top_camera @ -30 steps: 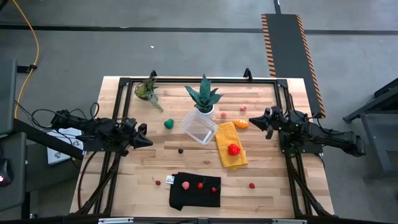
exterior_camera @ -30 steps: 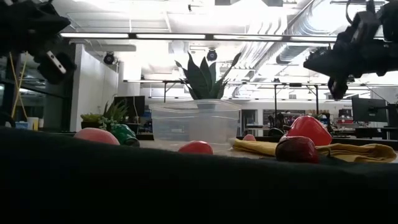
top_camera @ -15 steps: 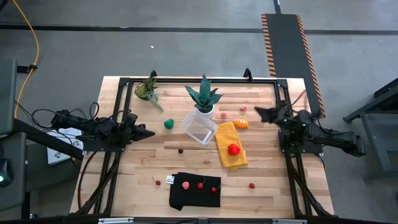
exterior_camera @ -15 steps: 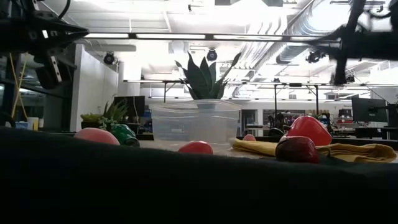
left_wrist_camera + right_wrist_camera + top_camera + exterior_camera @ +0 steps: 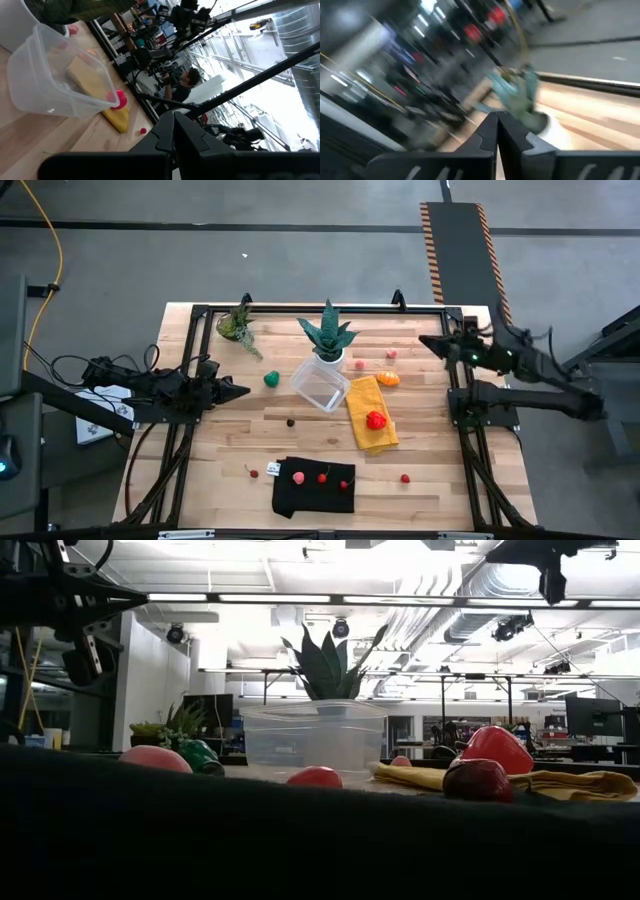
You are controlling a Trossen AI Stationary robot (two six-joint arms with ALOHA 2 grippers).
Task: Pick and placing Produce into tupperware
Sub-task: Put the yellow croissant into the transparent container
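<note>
The clear tupperware (image 5: pixel 320 383) stands empty at the table's middle, also in the low view (image 5: pixel 313 735) and the left wrist view (image 5: pixel 45 75). Produce lies loose: a green piece (image 5: pixel 271 379) to its left, an orange one (image 5: pixel 388 379) and a pink one (image 5: pixel 359 365) to its right, a red one (image 5: pixel 375 420) on a yellow cloth, and small red ones (image 5: pixel 322 477) on a black cloth. My left gripper (image 5: pixel 243 390) is shut and empty, left of the green piece. My right gripper (image 5: pixel 424 341) is shut and empty, raised high at the far right.
A potted plant in a white pot (image 5: pixel 328 340) stands just behind the tupperware, a smaller plant (image 5: pixel 238 325) at the far left. The yellow cloth (image 5: pixel 372 435) lies right of the box, the black cloth (image 5: pixel 315 492) near the front edge. A person shows in the room beyond (image 5: pixel 182 82).
My right gripper has stayed shut, risen well above the table and drawn back toward the far right. My left gripper has stayed shut and about where it was. The produce and the tupperware have not moved.
</note>
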